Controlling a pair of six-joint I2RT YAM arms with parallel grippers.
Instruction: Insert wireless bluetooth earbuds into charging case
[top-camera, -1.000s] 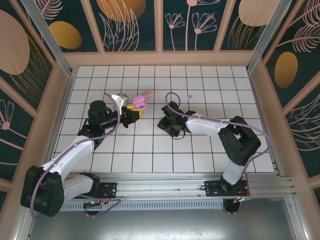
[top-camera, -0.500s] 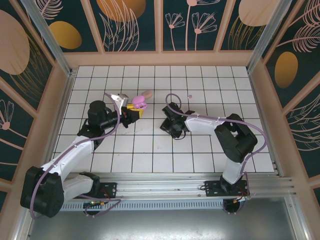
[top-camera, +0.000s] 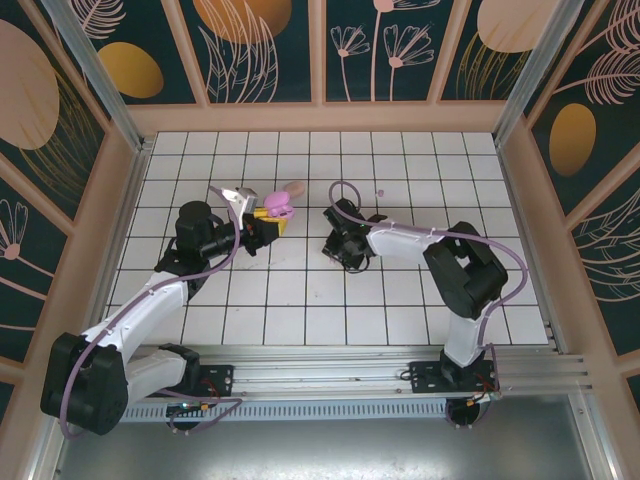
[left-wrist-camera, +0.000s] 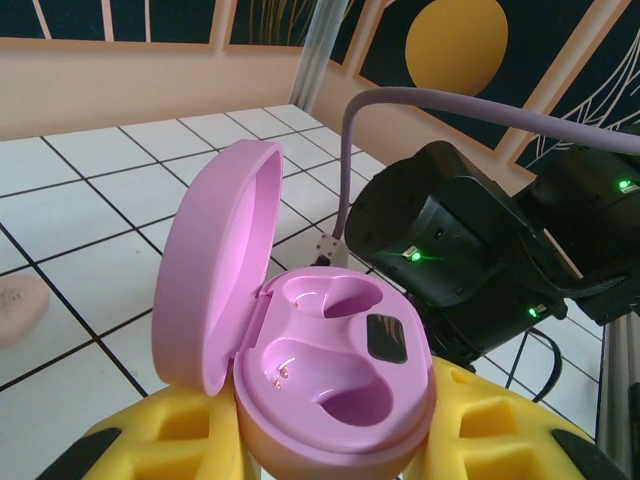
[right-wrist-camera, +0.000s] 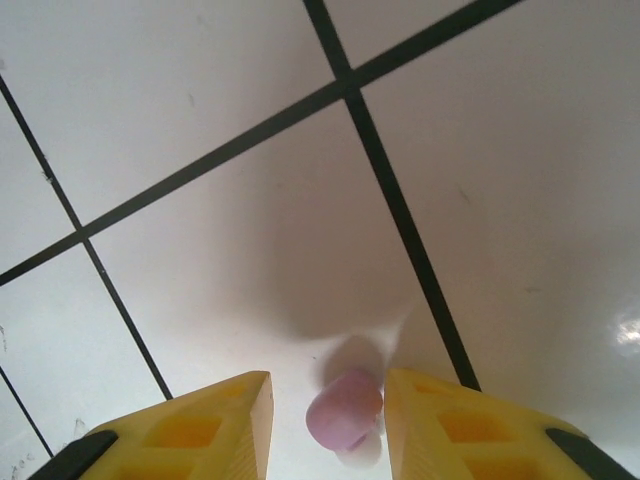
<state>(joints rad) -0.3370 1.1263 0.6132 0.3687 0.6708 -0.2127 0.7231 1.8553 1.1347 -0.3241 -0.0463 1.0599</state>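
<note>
The left gripper (left-wrist-camera: 335, 435) pinches the open pink case (left-wrist-camera: 330, 365), both its sockets empty. The right gripper (right-wrist-camera: 328, 388) has its jaws spread either side of a lilac earbud (right-wrist-camera: 343, 410) on the tile (right-wrist-camera: 200, 100).

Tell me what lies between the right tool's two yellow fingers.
A small lilac earbud, resting on the white tile, lies between the fingers of the right tool; the right wrist view shows it.

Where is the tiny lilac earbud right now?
In the right wrist view, the earbud lies on the white tiled floor between the right gripper's two yellow fingers, just left of a black grout line.
</note>
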